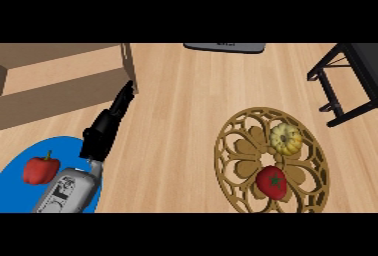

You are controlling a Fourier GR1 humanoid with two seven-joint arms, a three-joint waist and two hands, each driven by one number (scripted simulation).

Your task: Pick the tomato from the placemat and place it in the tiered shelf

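While my left robot hand stretches up over the wooden counter with its fingers straight and together, holding nothing, the tomato lies on the round openwork placemat at my right, toward its near edge. A small yellow squash sits just beyond it on the same placemat. The dark tiered shelf stands at the far right. A red bell pepper rests on a blue plate beside my left forearm. My right robot hand does not show.
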